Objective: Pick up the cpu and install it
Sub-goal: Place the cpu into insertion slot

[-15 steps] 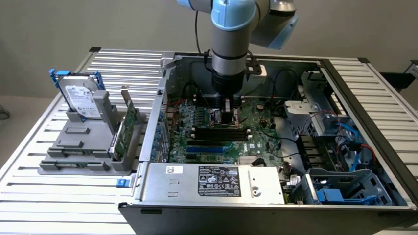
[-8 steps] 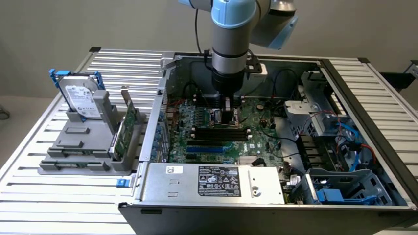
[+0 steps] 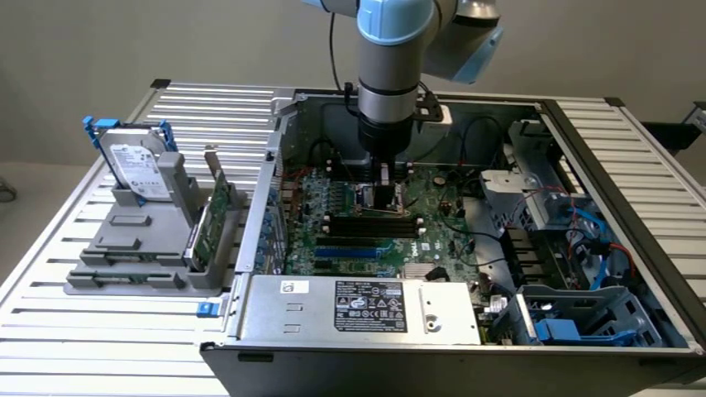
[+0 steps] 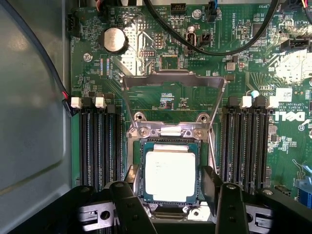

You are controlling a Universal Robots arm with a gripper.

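Observation:
The cpu, a small square chip with a dull silver top and a thin rim, lies flat in the dark socket on the green motherboard. The socket's metal load frame is swung open and stands tilted above the board beyond it. My gripper hangs just above the socket and is open, one black finger on each side of the chip. I cannot tell whether the fingers touch its edges. In the exterior view the gripper reaches down into the open computer case over the socket.
Black memory slots flank the socket on both sides, and black cables cross the board beyond it. The case wall rises at the exterior view's left. A grey holder with an upright hard drive stands outside the case.

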